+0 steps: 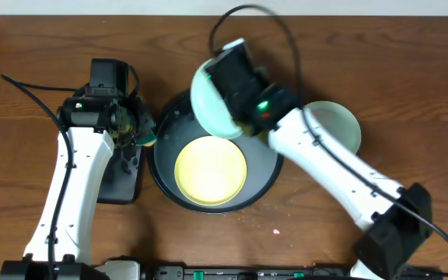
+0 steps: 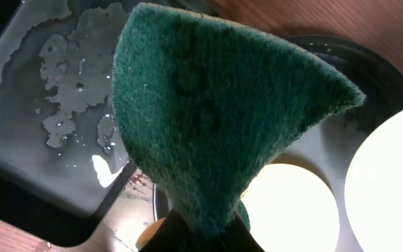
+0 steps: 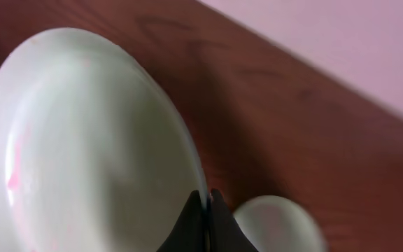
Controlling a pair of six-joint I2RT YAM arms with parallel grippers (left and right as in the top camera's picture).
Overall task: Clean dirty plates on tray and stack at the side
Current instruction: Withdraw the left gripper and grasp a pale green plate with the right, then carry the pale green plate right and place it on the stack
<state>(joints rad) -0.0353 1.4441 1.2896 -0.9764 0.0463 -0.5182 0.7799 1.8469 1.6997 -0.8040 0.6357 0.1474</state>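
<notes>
Now | right pincer (image 3: 203, 203) clamped on rim of mint plate (image 3: 82, 140), plate tilted, tray (image 1: 160, 155) below it | left pincer (image 1: 134, 124) pinching sponge (image 2: 215, 119), apart from plate | risk, I judge: thin edge grip slips under scrubbing, plate drops onto yellow plate (image 1: 211, 171) beneath | wet sponge tray (image 2: 33, 140), brown wood table (image 1: 22, 62), pale wall (image 3: 341, 42).

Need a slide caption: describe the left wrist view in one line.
Left jaws pinch a green sponge; wet rectangular tray at left, yellow plate in the round tray.

Rough fibrous sponge (image 2: 215, 119), smooth plastic plate (image 3: 82, 140), wet glossy rectangular tray (image 2: 40, 147), grained wooden table (image 1: 403, 47).
</notes>
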